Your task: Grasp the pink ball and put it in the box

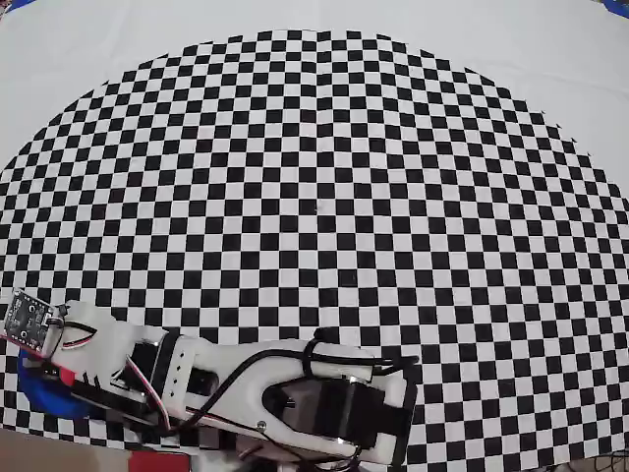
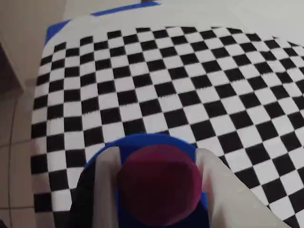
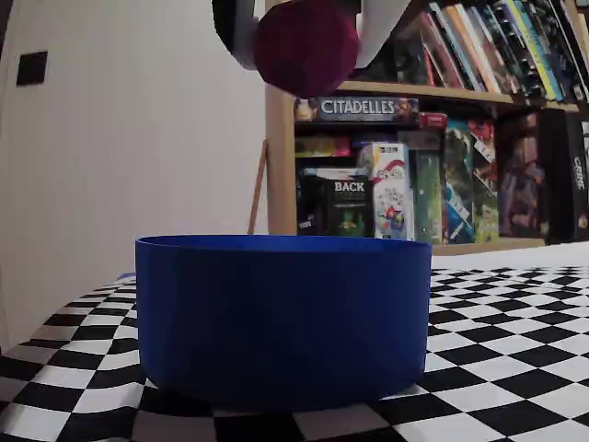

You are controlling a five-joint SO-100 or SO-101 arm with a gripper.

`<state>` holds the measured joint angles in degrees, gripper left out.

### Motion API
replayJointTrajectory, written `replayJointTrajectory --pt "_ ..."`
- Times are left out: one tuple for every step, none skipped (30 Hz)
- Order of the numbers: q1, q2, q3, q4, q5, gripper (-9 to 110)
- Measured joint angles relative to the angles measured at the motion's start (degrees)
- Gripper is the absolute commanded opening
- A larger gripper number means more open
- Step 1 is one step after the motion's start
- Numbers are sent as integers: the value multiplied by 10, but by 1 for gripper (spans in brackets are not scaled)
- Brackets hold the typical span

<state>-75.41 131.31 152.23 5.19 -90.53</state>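
Observation:
The pink ball (image 2: 159, 183) sits between my gripper's (image 2: 156, 156) two white fingers (image 2: 108, 190), which are shut on it. From the low fixed view the pink ball (image 3: 306, 44) hangs in the gripper (image 3: 306, 23) well above the round blue box (image 3: 283, 318), roughly over its middle. Under the ball in the wrist view the box (image 2: 152, 140) shows as a blue rim. In the overhead view the arm covers the ball, and only a sliver of the box (image 1: 44, 393) shows at the lower left, under the gripper (image 1: 59, 369).
The checkered mat (image 1: 324, 197) spreads across the table; its left edge (image 2: 40, 95) lies close beside the box. A bookshelf (image 3: 442, 138) stands behind the table in the fixed view. The arm's body (image 1: 295, 393) lies along the mat's bottom edge.

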Motion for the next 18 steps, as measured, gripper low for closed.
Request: replayJointTrajectory --pt "0 0 0 0 0 0" --pt "0 0 1 0 0 0" --pt "0 0 4 0 0 0" --pt "0 0 7 0 0 0" --pt "0 0 8 0 0 0" --pt "0 0 8 0 0 0" --pt "0 0 8 0 0 0" --pt "0 0 8 0 0 0" --pt "0 0 8 0 0 0" --pt "0 0 10 0 0 0" --pt "0 0 10 0 0 0" --pt "0 0 13 0 0 0" --pt "0 0 14 0 0 0" --pt "0 0 17 0 0 0" --pt "0 0 19 0 0 0" --pt "0 0 22 0 0 0" --pt "0 0 24 0 0 0" --pt "0 0 25 0 0 0"
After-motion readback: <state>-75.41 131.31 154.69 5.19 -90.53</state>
